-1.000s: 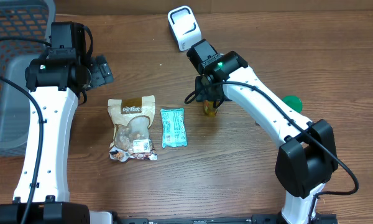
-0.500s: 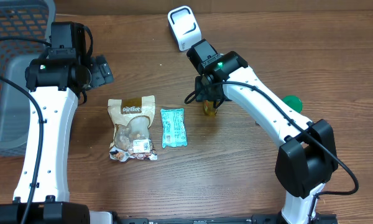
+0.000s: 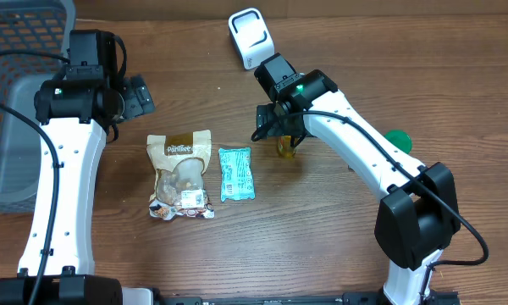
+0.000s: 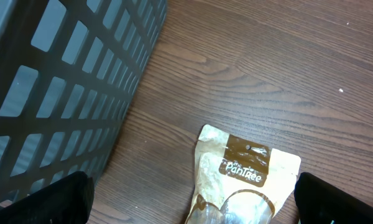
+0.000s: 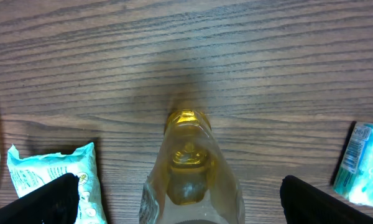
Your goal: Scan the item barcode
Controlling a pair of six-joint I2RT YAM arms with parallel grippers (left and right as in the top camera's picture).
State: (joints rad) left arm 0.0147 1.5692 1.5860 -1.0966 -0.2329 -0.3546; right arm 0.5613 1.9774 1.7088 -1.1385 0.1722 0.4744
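**Both hands spread wide, bottle loose on the counter**

At the far left we see a grey mesh basket (image 3: 7, 127) at the edge of the wooden counter (image 3: 322, 246). Just right of it the left hand (image 3: 139, 96) hangs above bare wood with its fingers (image 4: 46, 199) spread far apart, and nothing sits between them. Below that hand lies a tan snack pouch (image 3: 180, 174), flat with its brown label toward the basket end. A teal packet (image 3: 235, 173) lies just beside the pouch, close but apart.

Further right we find the small bottle (image 3: 286, 146) of yellow liquid on the counter, near the teal packet. The right hand (image 3: 275, 127) is over it. In the wrist view its fingers (image 5: 50, 196) stand wide on either side of the bottle, with clear wood showing between each finger and the glass. The hand does not pinch it.

Behind the right hand, at the far edge, rests the white scanner (image 3: 250, 38). A green object (image 3: 398, 140) peeks out beside the right arm.
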